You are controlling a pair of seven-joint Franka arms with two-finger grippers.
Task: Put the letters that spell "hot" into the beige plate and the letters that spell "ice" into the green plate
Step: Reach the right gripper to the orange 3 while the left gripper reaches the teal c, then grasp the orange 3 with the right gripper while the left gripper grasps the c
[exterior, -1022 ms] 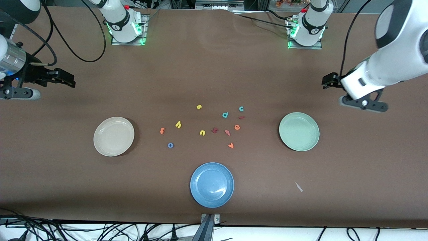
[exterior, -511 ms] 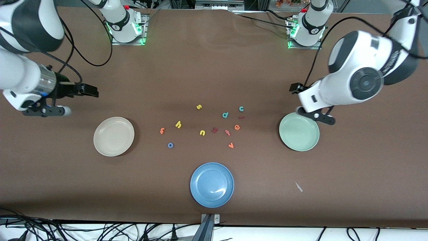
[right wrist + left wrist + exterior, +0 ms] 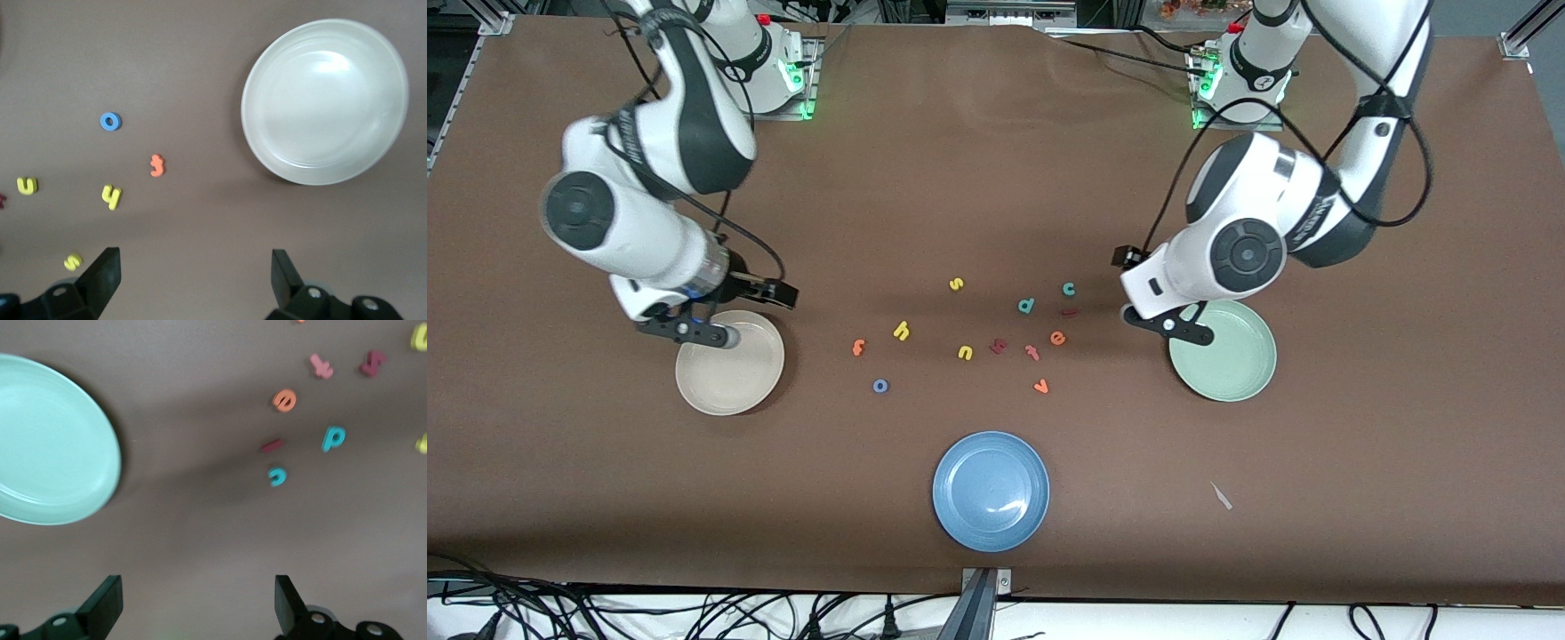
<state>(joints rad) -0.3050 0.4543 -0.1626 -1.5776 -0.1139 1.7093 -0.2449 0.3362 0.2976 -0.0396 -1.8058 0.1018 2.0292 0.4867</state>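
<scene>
The yellow h point(image 3: 901, 331), blue o point(image 3: 880, 385) and orange t point(image 3: 858, 347) lie on the table toward the beige plate point(image 3: 729, 378). Toward the green plate point(image 3: 1227, 364) lie the teal c point(image 3: 1068, 288), dark red i point(image 3: 1069, 312) and orange e point(image 3: 1057, 338). Nothing is in either plate. My right gripper point(image 3: 195, 263) hangs open over bare table by the beige plate's rim point(image 3: 267, 160). Over bare table between the c point(image 3: 277, 475) and the green plate point(image 3: 47, 453), my left gripper point(image 3: 197, 587) is open too. Neither holds anything.
A blue plate point(image 3: 991, 491) sits nearest the front camera. Mixed among the task letters are a yellow s point(image 3: 956, 284), yellow u point(image 3: 965, 353), teal d point(image 3: 1026, 306), a dark red letter point(image 3: 998, 346), a salmon letter point(image 3: 1032, 352) and an orange v point(image 3: 1040, 386).
Both arms have swung in from the table's ends toward the middle, the right arm to the beige plate and the left arm to the green plate. Letters and plates have not moved.
</scene>
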